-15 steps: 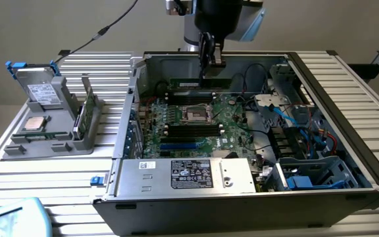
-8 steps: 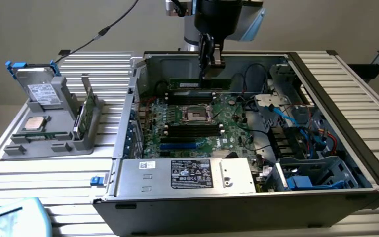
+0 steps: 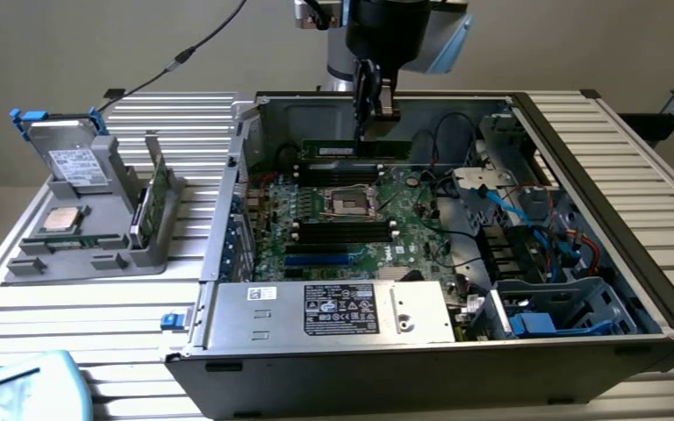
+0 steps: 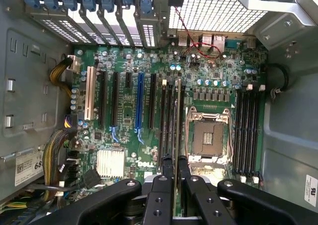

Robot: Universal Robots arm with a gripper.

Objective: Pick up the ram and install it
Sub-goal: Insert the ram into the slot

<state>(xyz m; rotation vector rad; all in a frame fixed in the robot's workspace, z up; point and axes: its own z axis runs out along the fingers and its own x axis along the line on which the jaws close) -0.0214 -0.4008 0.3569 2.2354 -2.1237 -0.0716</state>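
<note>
My gripper (image 3: 371, 112) hangs over the back part of the open computer case and is shut on the ram (image 3: 354, 149), a long green stick with a white label held level on its long edge. The stick hovers just above the motherboard (image 3: 361, 250), near the black memory slots (image 3: 340, 173) behind the processor socket (image 3: 349, 203). In the wrist view the ram (image 4: 178, 120) appears edge-on between the two fingertips (image 4: 166, 164) of the gripper (image 4: 175, 164), lined up along the black slots (image 4: 169, 115) beside the socket (image 4: 208, 138).
A grey holder (image 3: 80, 246) on the exterior view's left carries a second green stick (image 3: 150, 206), a boxy drive (image 3: 74, 162) and a square processor chip (image 3: 62, 219). The case walls (image 3: 243, 149), power supply (image 3: 326, 311), cables (image 3: 525, 219) and drive cage (image 3: 560, 307) crowd the board.
</note>
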